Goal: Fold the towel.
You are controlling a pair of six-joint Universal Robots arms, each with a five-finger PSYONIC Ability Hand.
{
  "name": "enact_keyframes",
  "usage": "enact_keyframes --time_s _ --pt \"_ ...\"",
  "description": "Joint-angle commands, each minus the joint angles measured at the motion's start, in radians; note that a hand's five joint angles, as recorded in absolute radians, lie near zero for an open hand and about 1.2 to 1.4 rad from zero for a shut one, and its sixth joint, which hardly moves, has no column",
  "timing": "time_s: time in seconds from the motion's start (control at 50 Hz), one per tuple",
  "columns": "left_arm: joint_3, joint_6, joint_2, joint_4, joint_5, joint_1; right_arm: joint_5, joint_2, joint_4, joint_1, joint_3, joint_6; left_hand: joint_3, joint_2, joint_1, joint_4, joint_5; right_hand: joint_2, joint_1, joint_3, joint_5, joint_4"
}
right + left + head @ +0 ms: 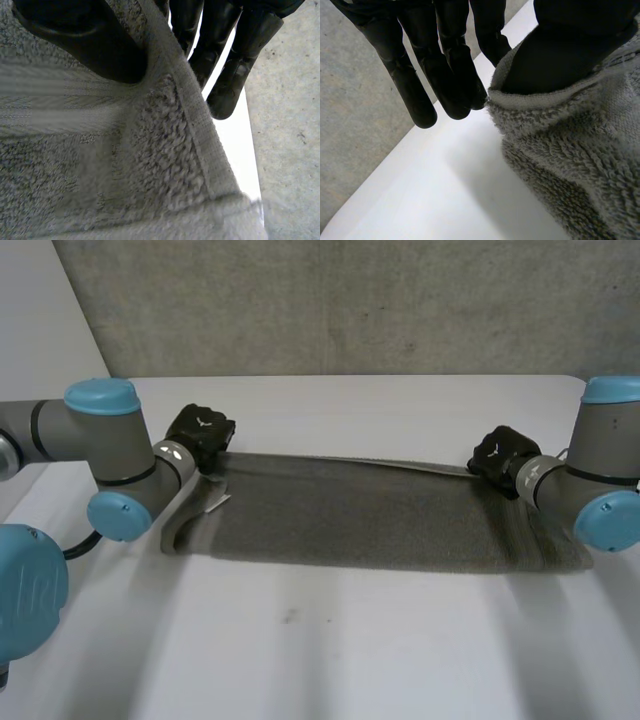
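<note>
Grey towel (370,520) lying as a long flat band across the middle of the white table (350,660). A second layer shows along its 12 o'clock edge, so one lengthwise fold appears done and the crosswise folds remain. Left hand (200,435) at the towel's 10 o'clock corner: thumb (570,50) pressed into the pile, straight fingers (450,75) just past the hem, apparently pinching it. Right hand (498,455) at the 2 o'clock corner, likewise thumb (85,40) above and fingers (235,65) behind the hem. Both forearms low, reaching inward.
</note>
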Motion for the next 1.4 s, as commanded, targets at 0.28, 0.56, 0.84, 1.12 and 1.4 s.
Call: enact_keyframes --time_s 0.28,0.56,0.84,1.12,1.4 --pt "0.072 0.003 -0.003 0.027 -0.025 -0.002 0.112 -0.022 -0.114 0.003 -0.107 0.216 -1.019 -1.02 -1.004 -1.02 -1.005 -1.117 -1.121 -1.121 -1.125 -1.121" --pt "0.049 -0.038 0.069 -0.093 0.063 -0.005 0.101 -0.163 -0.108 0.011 0.064 0.247 -0.879 -0.88 -0.864 -0.88 -0.866 -1.111 -1.115 -1.115 -1.119 -1.115" --pt "0.157 -0.023 -0.058 -0.116 0.081 0.012 0.104 -0.183 -0.106 0.017 0.158 0.251 -1.039 -1.04 -1.024 -1.04 -1.026 -1.117 -1.121 -1.121 -1.125 -1.121" --pt "0.302 -0.184 -0.106 -0.131 0.072 0.015 0.098 -0.234 -0.117 0.006 0.272 0.251 -0.725 -0.726 -0.71 -0.726 -0.712 -1.117 -1.121 -1.121 -1.125 -1.121" --pt "0.342 -0.42 -0.098 -0.328 0.158 0.093 0.078 -0.267 -0.119 0.002 0.336 0.251 -0.966 -0.967 -0.951 -0.967 -0.953 -1.117 -1.121 -1.121 -1.125 -1.121"
